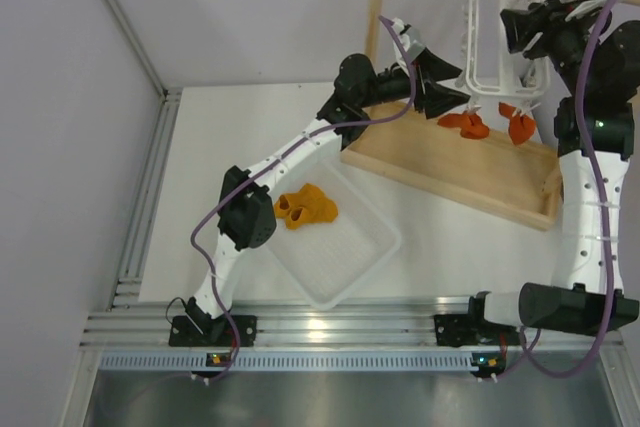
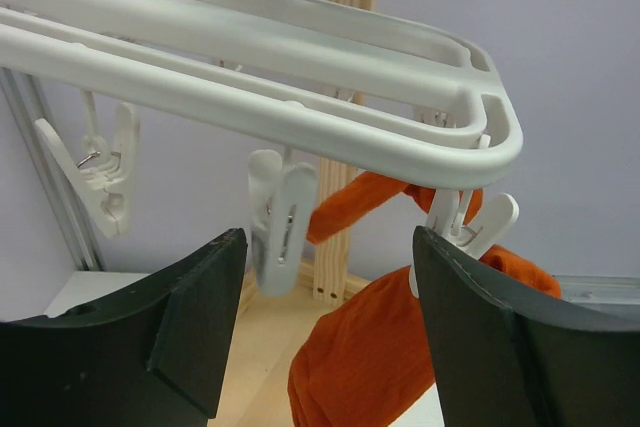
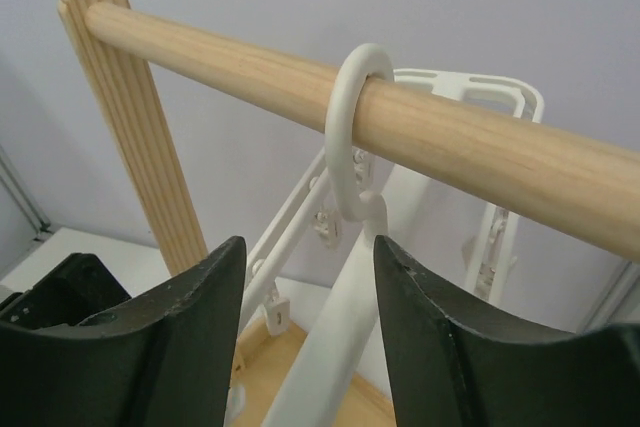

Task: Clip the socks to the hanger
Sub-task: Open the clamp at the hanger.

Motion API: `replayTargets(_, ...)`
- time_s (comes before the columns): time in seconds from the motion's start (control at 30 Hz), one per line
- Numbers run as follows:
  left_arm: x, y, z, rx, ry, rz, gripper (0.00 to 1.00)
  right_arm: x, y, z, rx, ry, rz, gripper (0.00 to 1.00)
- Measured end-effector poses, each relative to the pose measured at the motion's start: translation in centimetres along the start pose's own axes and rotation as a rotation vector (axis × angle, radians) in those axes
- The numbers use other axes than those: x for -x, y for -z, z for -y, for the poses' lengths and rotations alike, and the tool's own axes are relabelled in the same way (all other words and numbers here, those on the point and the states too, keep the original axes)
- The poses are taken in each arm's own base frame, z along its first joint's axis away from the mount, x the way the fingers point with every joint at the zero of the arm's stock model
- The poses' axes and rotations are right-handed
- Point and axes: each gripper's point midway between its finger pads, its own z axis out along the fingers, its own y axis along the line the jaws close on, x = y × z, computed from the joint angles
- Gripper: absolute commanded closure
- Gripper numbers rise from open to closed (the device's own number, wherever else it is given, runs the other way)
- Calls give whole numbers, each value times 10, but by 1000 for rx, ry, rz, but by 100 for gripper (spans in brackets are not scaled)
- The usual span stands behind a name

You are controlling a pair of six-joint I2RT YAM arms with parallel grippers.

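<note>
Right wrist: right gripper (image 3: pixel 308 247) spread astride neck of hanger (image 3: pixel 342 147), likely to steady it; left gripper (image 2: pixel 328 239) spread beside clipped red socks (image 2: pixel 350 367).

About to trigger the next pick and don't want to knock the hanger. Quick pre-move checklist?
1. Is the hook of the hanger over the wooden rod: ok.
2. Do the two red-orange socks hang from clips: ok.
3. Are the two yellow-orange socks clipped: not ok, both lie in the white tray.
4. Is the left gripper open and holding nothing: ok.
5. Is the right gripper clear of the hanger: cannot tell. Its jaws stand apart, but the stem runs between them.
6. Is a free clip in front of the left gripper: ok.
</note>
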Motion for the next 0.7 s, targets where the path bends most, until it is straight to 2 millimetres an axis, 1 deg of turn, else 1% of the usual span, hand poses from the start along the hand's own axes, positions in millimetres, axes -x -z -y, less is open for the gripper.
replayTargets(0.13,0,0,-3,11,-7,2,27,21,22,-9,-14,51,26,46)
replayTargets(0.17,0,1,-3,13,-8,3,27,28,27,-13,-12,62,33,50)
replayTargets(0.2,1,1,-4,14,-8,3,27,35,32,-17,-7,76,45,59)
replayTargets(0.27,1,0,-4,16,-8,4,27,49,40,-25,9,104,66,67)
replayTargets(0.3,1,0,-4,15,-9,4,27,54,44,-30,19,110,73,76)
replayTargets(0.37,0,0,-3,15,-10,4,27,60,49,-41,47,127,76,83)
replayTargets(0.4,0,0,-3,15,-11,3,27,61,50,-46,61,126,72,89)
replayTargets(0.43,0,0,-4,16,-10,2,27,60,50,-52,79,127,62,92)
replayTargets(0.5,-3,1,-5,20,-10,-1,27,53,47,-63,108,122,22,95)
replayTargets(0.53,-4,2,-5,23,-10,-4,27,50,45,-68,121,123,4,95)
replayTargets(0.63,-10,3,-7,30,-10,-14,27,33,32,-82,146,128,-71,98)
replayTargets(0.7,-13,5,-7,35,-7,-21,27,17,23,-88,143,139,-138,100)
